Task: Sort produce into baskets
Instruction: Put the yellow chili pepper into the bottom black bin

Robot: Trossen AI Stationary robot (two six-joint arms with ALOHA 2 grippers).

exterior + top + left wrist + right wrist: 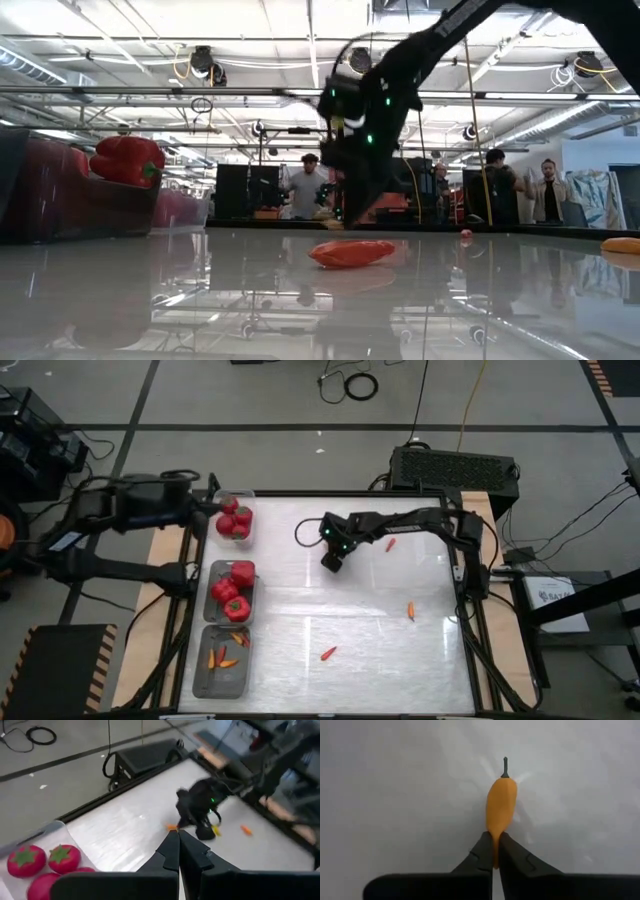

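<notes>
Your table [370,610] has one clear and two grey trays down its left edge: tomatoes in the far tray [248,532], big red peppers in the middle tray [212,600], small chilis in the near tray [205,678]. Your right gripper [495,851] is mid-table, pinched tight on the thin end of an orange chili [501,802] w/ the stem pointing away; the left gripper [178,851] is closed on nothing, by the far tray. That chili looks light, smooth & slippery, so I'd grip nearer its middle, & three more chilis [328,653] lie loose on the table.
</notes>
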